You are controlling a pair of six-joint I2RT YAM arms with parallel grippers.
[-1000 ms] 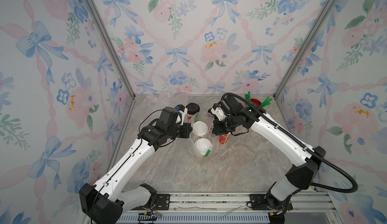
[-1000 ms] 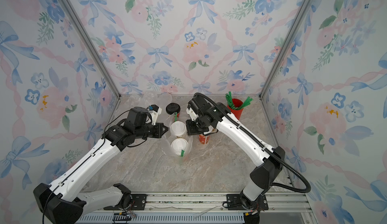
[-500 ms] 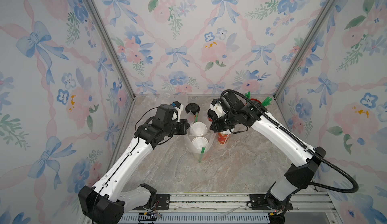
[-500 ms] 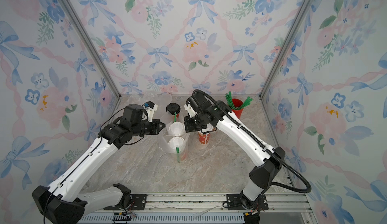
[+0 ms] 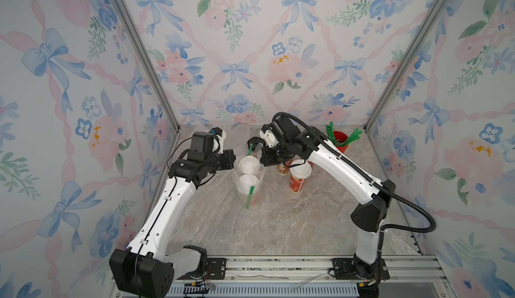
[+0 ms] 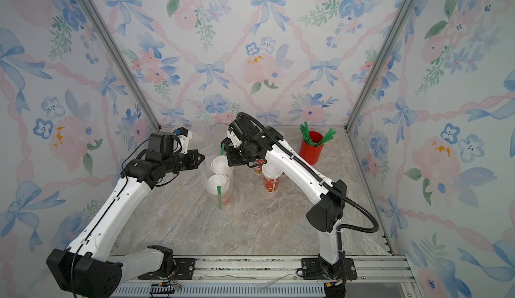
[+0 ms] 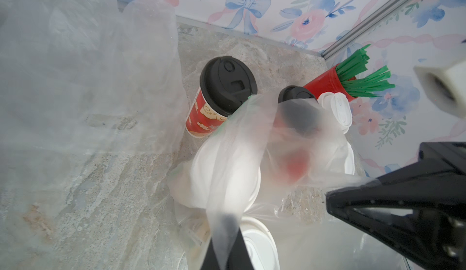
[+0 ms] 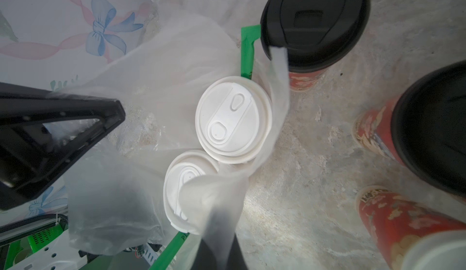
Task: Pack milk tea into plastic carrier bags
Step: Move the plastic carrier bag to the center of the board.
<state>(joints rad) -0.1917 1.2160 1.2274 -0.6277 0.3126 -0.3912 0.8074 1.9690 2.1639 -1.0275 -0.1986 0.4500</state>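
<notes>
Both grippers are pinching the handle loops of one clear bag [image 5: 239, 183], which is hanging over the back half of the tabletop [image 5: 278, 227], near its middle. The left gripper [image 5: 232, 158] is clenching the loop on its side, and the right gripper [image 5: 262, 160] is clenching the opposite loop. Two bagged cups [image 5: 250, 166] with white lids are sitting inside beside a green straw [image 5: 250, 196]. A black-lidded cup [image 5: 253, 142] is standing just behind the bag. A loose white-lidded cup [image 5: 300, 171] is standing to its right, and a red straw cup [image 5: 340, 141] is sitting in the back right corner.
</notes>
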